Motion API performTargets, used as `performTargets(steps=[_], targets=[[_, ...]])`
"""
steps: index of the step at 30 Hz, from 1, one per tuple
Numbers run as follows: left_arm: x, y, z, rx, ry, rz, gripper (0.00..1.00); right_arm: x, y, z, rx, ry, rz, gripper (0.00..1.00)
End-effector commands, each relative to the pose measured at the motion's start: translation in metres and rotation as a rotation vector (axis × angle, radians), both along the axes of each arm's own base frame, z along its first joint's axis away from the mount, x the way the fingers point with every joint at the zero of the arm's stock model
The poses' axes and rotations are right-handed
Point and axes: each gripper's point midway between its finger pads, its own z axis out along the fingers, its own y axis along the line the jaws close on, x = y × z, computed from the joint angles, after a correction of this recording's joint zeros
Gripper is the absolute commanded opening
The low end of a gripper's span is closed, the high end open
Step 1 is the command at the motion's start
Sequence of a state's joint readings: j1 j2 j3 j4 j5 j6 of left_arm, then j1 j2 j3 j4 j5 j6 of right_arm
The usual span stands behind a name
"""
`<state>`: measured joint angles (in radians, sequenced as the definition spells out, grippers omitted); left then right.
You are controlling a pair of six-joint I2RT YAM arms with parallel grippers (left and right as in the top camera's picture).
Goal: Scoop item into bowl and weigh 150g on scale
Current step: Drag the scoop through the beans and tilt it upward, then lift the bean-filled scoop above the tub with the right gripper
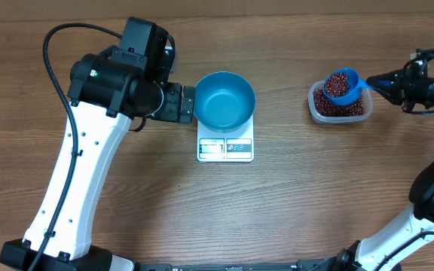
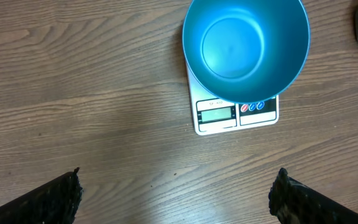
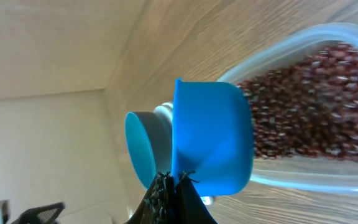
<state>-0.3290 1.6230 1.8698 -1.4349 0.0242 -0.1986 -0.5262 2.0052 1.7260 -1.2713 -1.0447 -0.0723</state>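
Overhead view: right claw (image 1: pixel 377 81) grips the bean-filled scoop (image 1: pixel 343 85) over the tub (image 1: pixel 313 102) (upper right), bound for the bowl (image 1: pixel 224 102); left claw (image 1: pixel 189 105) gapes.

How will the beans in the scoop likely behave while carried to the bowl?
The beans look loose and fill the scoop, so a tilt or jerk would probably spill some. Small and rounded, spilled ones would likely roll across the table. The bowl is deep, so poured beans should stay in.

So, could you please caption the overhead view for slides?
Right gripper holds a scoop of beans over the tub; empty bowl sits on the scale.
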Motion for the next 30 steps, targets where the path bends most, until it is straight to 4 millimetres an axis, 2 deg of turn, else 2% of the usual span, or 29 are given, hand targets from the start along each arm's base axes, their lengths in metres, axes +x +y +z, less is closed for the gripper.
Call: performTargets(steps=[1, 5, 10, 20, 26, 30], targets=[[0.000, 0.003, 0.009, 0.007, -0.033, -0.014, 1.00, 0.004, 0.010, 0.030, 0.154, -0.131, 0.023, 0.04], [0.000, 0.003, 0.009, 0.007, -0.033, -0.014, 1.00, 0.006, 0.013, 0.047, 0.231, -0.190, 0.030, 0.04], [0.000, 0.003, 0.009, 0.007, -0.033, -0.014, 0.99, 0.007, 0.015, 0.057, 0.284, -0.224, 0.034, 0.04], [0.000, 0.003, 0.009, 0.007, -0.033, -0.014, 1.00, 0.008, 0.015, 0.064, 0.304, -0.265, 0.041, 0.04], [0.000, 0.003, 0.009, 0.007, -0.033, -0.014, 1.00, 0.007, 0.004, 0.064, 0.303, -0.265, 0.015, 0.04], [0.000, 0.003, 0.009, 0.007, -0.033, -0.014, 1.00, 0.004, -0.010, 0.064, 0.301, -0.262, -0.020, 0.04]])
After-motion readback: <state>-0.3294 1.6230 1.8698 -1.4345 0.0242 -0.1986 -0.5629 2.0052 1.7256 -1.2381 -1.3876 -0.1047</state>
